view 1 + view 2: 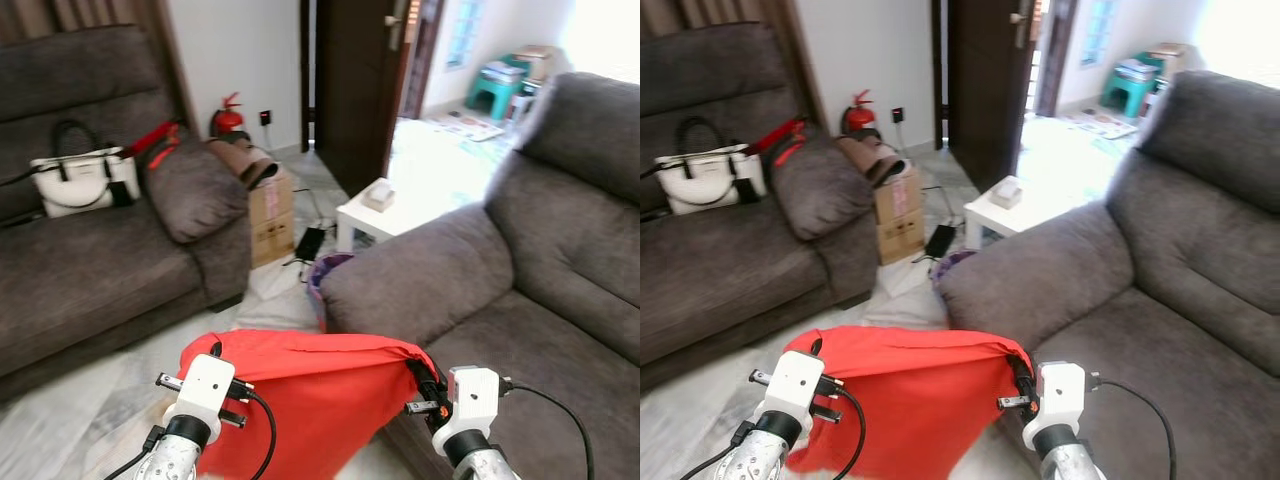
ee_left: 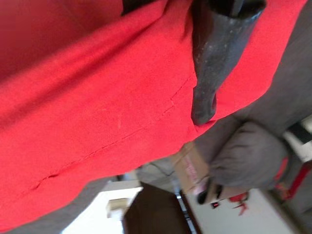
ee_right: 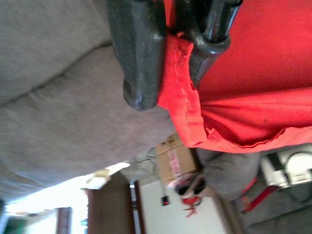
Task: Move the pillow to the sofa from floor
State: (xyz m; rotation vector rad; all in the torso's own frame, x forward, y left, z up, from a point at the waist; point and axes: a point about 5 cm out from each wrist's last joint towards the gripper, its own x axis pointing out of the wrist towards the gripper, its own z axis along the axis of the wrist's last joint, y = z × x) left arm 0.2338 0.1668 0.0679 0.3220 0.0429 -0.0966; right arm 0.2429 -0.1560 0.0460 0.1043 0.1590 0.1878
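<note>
The red pillow [image 1: 310, 390] hangs low in front of me, held up by its top edge between both grippers. My left gripper [image 1: 216, 352] is shut on its upper left corner; in the left wrist view one black finger [image 2: 207, 63] lies across the red cloth [image 2: 97, 107]. My right gripper [image 1: 424, 380] is shut on the upper right corner, and the right wrist view shows the red seam [image 3: 178, 92] pinched between its fingers [image 3: 139, 53]. The pillow's right edge hangs just beside the front of the grey sofa [image 1: 520, 310] on my right.
A second grey sofa [image 1: 80, 280] on the left carries a white handbag [image 1: 80, 180] and a grey cushion [image 1: 195, 190]. Between the sofas are a cardboard box [image 1: 270, 215], a purple bin [image 1: 325, 270] and a white side table [image 1: 385, 215]. Tiled floor [image 1: 70, 420] lies below.
</note>
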